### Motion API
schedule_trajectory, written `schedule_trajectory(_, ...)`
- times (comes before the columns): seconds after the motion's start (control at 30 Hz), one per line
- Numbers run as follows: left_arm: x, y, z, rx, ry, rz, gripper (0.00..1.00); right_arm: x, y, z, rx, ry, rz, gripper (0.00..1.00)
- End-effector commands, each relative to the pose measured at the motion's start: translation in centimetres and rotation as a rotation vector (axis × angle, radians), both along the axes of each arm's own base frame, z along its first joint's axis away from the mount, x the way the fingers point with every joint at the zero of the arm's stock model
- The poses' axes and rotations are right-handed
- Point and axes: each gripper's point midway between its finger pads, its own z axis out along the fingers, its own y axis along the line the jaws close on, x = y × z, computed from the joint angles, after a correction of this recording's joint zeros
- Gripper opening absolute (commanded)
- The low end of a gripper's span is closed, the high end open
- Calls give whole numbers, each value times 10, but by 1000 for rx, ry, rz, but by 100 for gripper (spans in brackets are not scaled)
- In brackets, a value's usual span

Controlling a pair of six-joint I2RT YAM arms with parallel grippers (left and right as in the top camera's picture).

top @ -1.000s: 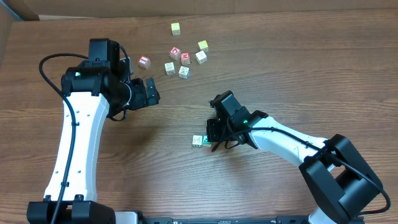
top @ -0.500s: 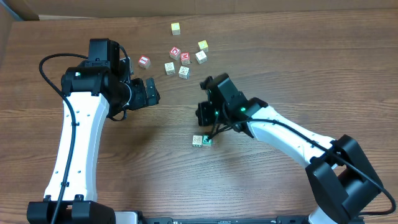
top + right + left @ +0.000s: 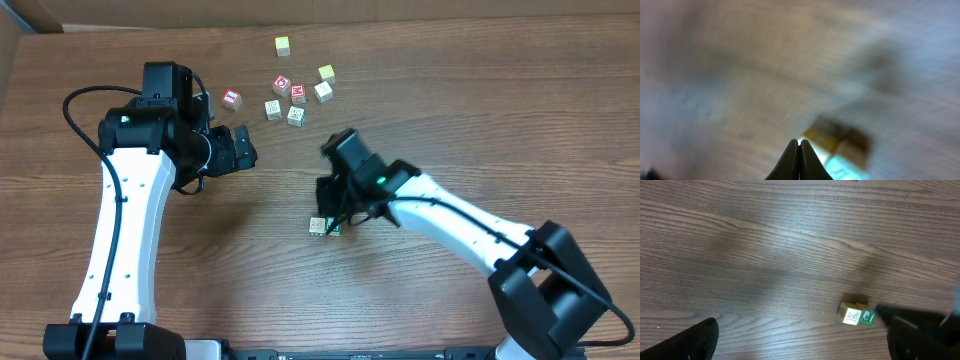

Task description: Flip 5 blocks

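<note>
1. Since a second ago the right arm [image 3: 450,215] has swung toward the table's left side. Its right gripper [image 3: 334,222] now stands over the pair of cubes it was beside. The left arm [image 3: 125,220] has not shifted.
2. The right gripper's slim black fingers are pressed together into one wedge-shaped point and hold nothing.
3. That point comes down at the green-faced cube [image 3: 868,317], which sits flush against the pale cube [image 3: 850,314]. Both are small, square-edged wooden blocks with printed faces, lying near the table's middle. The right wrist view is too blurred to show contact.
4. The left gripper [image 3: 246,146] is spread wide and empty, hovering over bare wood left of centre.
5. The red-faced cube [image 3: 232,98] lies toward the far edge, just beyond the left gripper. Two red lettered cubes [image 3: 282,85] lie to its right.
6. The table [image 3: 450,120] is brown, matte and streaked with wood grain.
</note>
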Motion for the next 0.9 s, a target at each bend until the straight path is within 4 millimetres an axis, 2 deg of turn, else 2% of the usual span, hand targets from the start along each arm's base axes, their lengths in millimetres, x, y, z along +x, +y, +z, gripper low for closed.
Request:
schedule_trajectory(0.0, 5, 1, 6, 4, -22, 2, 100, -37, 22, -4, 11, 47, 114, 4)
schedule_trajectory(0.1, 5, 1, 6, 4, -22, 2, 100, -62, 29, -8, -17, 72, 165, 4)
schedule_trajectory(0.2, 5, 1, 6, 4, -22, 2, 100, -76, 25, -15, -83, 91, 146, 4)
schedule_trajectory(0.4, 5, 1, 6, 4, -22, 2, 100, -72, 9, -28, -221, 10, 16, 4)
schedule_trajectory(0.63, 5, 1, 6, 4, -22, 2, 100, -72, 11, -39, -194, -9, 9, 4)
schedule_trajectory(0.87, 5, 1, 6, 4, -22, 2, 100, -64, 7, -42, -217, -47, -13, 4)
